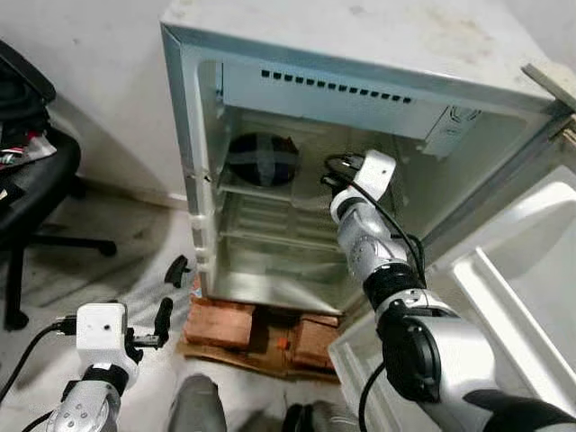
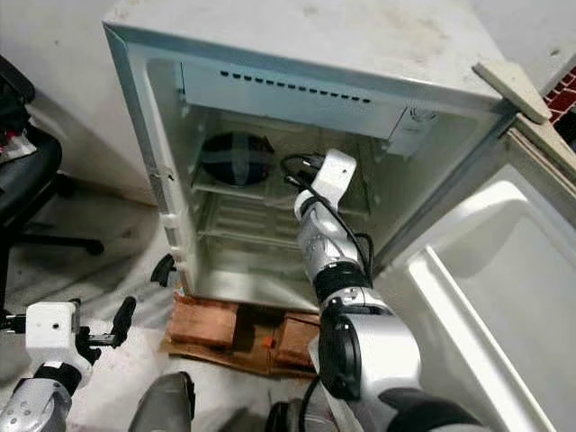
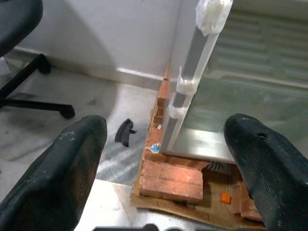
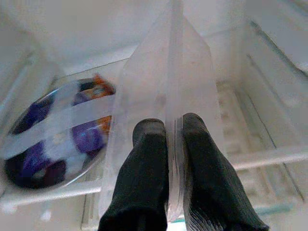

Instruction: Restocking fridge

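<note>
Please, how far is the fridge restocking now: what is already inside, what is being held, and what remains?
Done: a round taped container already lies on the fridge's upper shelf. In hand: the right gripper, inside the fridge beside that container, has its jaws shut on a clear plastic container, not yet released. Left: set it down and withdraw. The left gripper hangs open near the floor, holding nothing. The lower shelf looks bare.

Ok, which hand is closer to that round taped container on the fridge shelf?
The right hand, inside the fridge beside the round container, pinching a clear flat pack. The left hand hangs low outside, over the floor near the bricks.
</note>
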Motion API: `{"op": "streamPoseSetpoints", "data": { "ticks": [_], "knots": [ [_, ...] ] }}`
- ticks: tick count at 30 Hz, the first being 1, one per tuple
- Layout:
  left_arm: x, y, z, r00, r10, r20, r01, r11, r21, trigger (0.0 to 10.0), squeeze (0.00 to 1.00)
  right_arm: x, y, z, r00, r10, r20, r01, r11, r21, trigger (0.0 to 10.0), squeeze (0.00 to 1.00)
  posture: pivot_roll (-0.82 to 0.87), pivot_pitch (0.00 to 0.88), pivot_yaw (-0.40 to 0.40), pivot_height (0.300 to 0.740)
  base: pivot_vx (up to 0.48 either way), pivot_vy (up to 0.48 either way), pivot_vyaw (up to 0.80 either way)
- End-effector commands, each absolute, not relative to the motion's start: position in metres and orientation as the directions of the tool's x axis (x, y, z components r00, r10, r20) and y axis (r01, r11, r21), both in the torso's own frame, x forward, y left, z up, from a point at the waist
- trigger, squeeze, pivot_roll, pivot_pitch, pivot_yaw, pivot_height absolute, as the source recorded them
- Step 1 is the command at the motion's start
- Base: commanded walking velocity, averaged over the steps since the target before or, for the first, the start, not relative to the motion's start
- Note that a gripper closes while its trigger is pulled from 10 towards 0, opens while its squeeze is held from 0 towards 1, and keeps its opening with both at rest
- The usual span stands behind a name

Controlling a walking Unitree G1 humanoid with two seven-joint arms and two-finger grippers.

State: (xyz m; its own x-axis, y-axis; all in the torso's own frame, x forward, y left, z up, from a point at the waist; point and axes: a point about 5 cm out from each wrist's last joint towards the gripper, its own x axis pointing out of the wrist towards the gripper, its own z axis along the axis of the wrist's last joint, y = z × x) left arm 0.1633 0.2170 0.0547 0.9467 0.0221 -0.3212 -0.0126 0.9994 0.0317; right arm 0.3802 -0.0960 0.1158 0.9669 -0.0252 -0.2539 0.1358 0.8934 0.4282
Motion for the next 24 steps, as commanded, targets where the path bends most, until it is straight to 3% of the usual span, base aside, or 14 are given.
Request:
{"op": "streamPoseSetpoints", "data": {
  "ticks": [1, 8, 13, 19, 20, 21, 22, 24],
  "knots": [
    [0.160, 0.215, 0.056, 0.945, 0.023, -0.328, -0.015, 0.999, 0.029, 10.0, 0.00, 0.380, -0.102, 0.112, 0.954, -0.075, -0.291, 0.206, 0.869, 0.450, 10.0, 0.00, 0.37, 0.205, -0.156, 0.740, 0.000, 0.000, 0.00],
    [0.154, 0.213, 0.056, 0.939, 0.028, -0.344, -0.020, 0.999, 0.027, 10.0, 0.00, 0.375, -0.112, 0.097, 0.913, -0.153, -0.377, 0.332, 0.815, 0.475, 10.0, 0.00, 0.38, 0.217, -0.158, 0.740, 0.000, 0.000, 0.00],
    [0.148, 0.212, 0.057, 0.927, 0.035, -0.372, -0.026, 0.999, 0.027, 10.0, 0.00, 0.367, -0.103, 0.082, 0.871, -0.117, -0.477, 0.427, 0.660, 0.618, 10.0, 0.00, 0.38, 0.231, -0.156, 0.740, 0.000, 0.000, 0.00],
    [0.148, 0.211, 0.056, 0.923, 0.033, -0.383, -0.024, 0.999, 0.030, 10.0, 0.00, 0.368, -0.087, 0.086, 0.889, -0.050, -0.456, 0.388, 0.610, 0.691, 10.0, 0.00, 0.38, 0.234, -0.153, 0.740, 0.000, 0.000, 0.00],
    [0.148, 0.211, 0.056, 0.923, 0.034, -0.384, -0.024, 0.999, 0.030, 10.0, 0.00, 0.368, -0.083, 0.087, 0.892, -0.035, -0.450, 0.378, 0.603, 0.703, 10.0, 0.91, 0.38, 0.236, -0.155, 0.740, 0.000, 0.000, 0.00],
    [0.148, 0.211, 0.056, 0.922, 0.034, -0.385, -0.024, 0.999, 0.031, 10.0, 0.00, 0.368, -0.080, 0.088, 0.895, -0.025, -0.446, 0.371, 0.597, 0.711, 10.0, 0.91, 0.38, 0.236, -0.155, 0.740, 0.000, 0.000, 0.00],
    [0.148, 0.211, 0.056, 0.922, 0.034, -0.386, -0.024, 0.999, 0.032, 10.0, 0.00, 0.368, -0.078, 0.089, 0.896, -0.019, -0.444, 0.367, 0.595, 0.716, 10.0, 1.00, 0.38, 0.236, -0.155, 0.740, 0.000, 0.000, 0.00],
    [0.148, 0.211, 0.057, 0.920, 0.038, -0.389, -0.027, 0.999, 0.033, 10.0, 0.00, 0.369, -0.074, 0.090, 0.900, -0.003, -0.437, 0.355, 0.586, 0.728, 10.0, 1.00, 0.38, 0.236, -0.157, 0.740, 0.000, 0.000, 0.00]
  ]
}}
